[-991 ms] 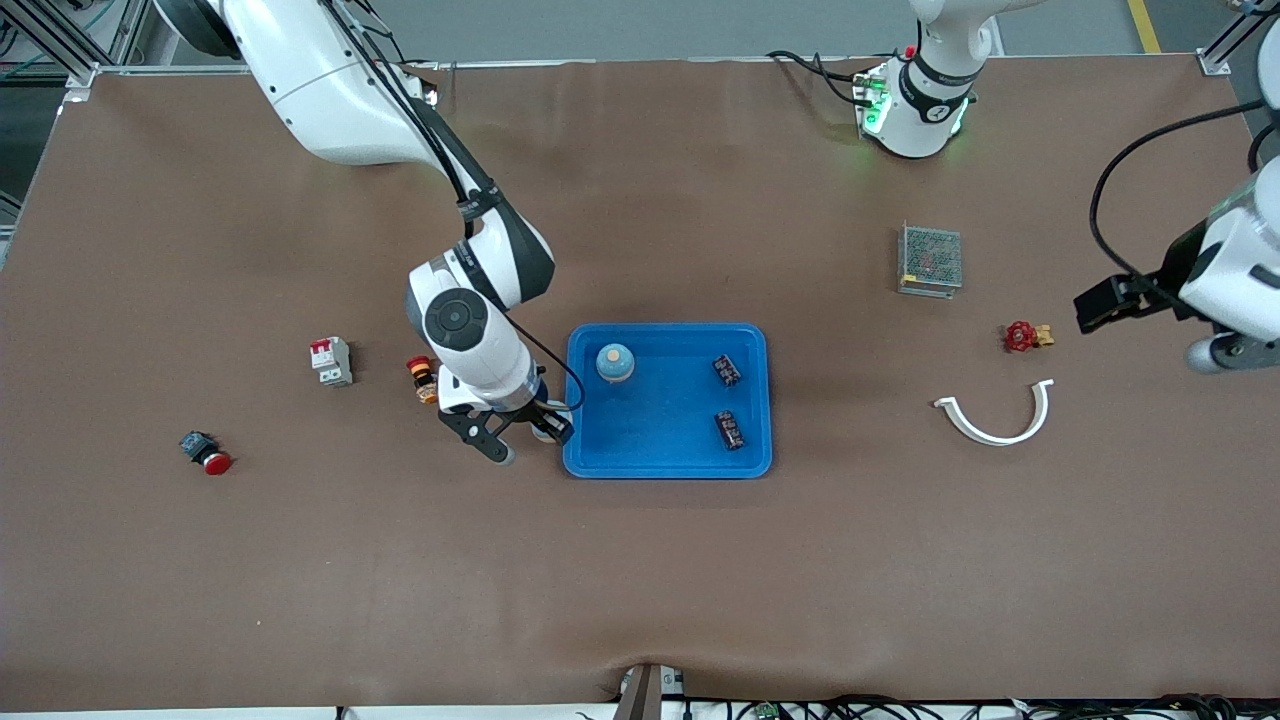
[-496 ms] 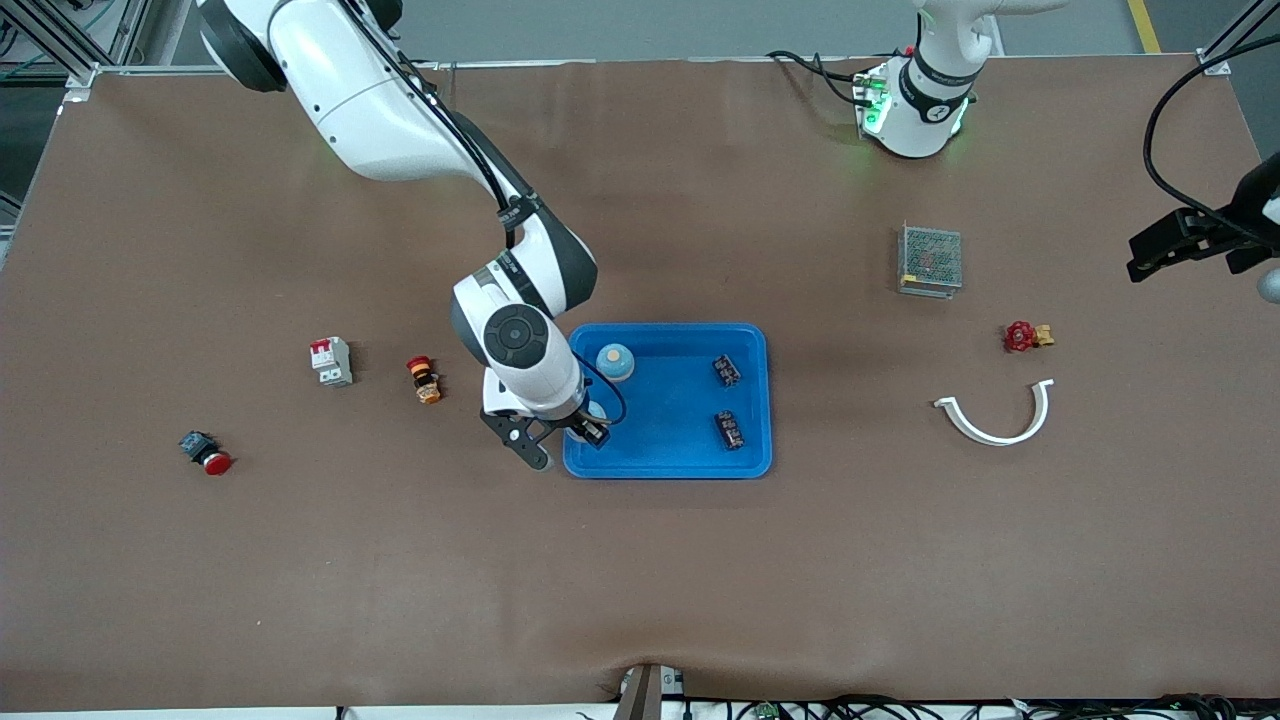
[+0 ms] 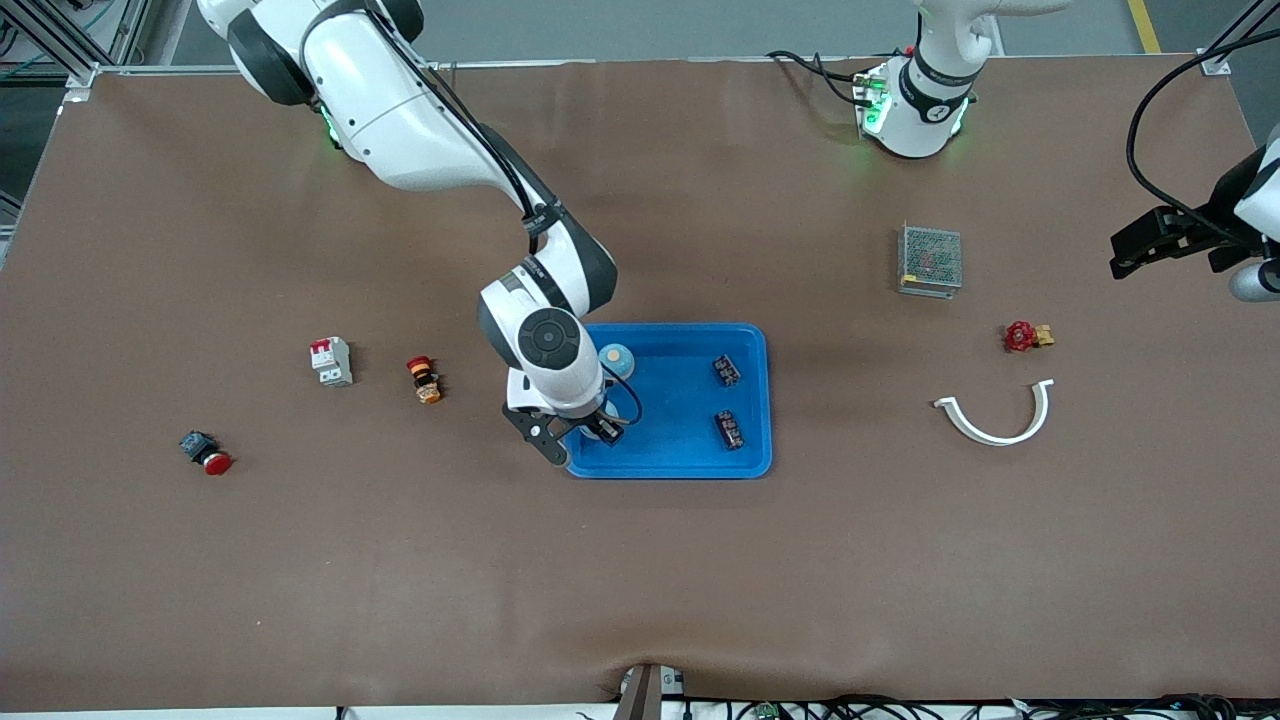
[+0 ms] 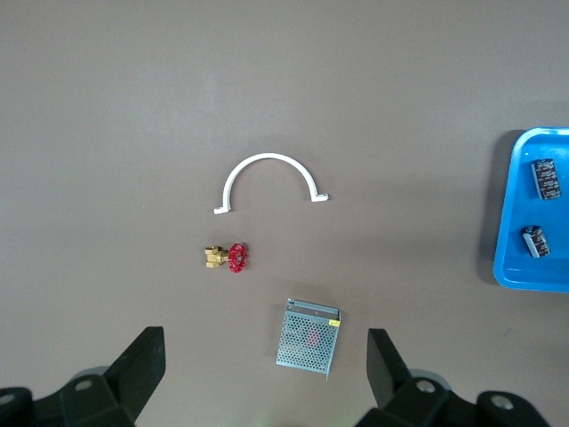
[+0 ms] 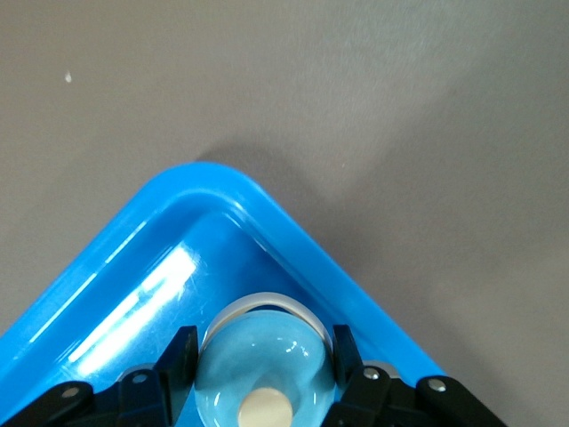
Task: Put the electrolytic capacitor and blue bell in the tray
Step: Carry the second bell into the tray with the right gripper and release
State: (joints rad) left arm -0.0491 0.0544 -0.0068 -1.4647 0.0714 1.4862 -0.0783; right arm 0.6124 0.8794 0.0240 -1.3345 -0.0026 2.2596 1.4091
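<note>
Blue bell (image 5: pixel 262 378) clamped between the closed-in fingers (image 5: pixel 180 354) of the right tool (image 3: pixel 582 432), hanging low over the tray (image 3: pixel 665 460) at its corner nearest the front camera on the right arm's end. Second blue bell (image 3: pixel 617 357) resting inside the tray, farther from the camera. Two electrolytic capacitors (image 3: pixel 727 370) lying in the tray toward the left arm's end. Left tool (image 3: pixel 1128 255) spread wide and empty, up over the counter (image 3: pixel 640 580), well apart from the tray.

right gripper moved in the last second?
Yes. The right gripper, holding a blue bell, has shifted from the table beside the tray to over the tray's corner.
</note>
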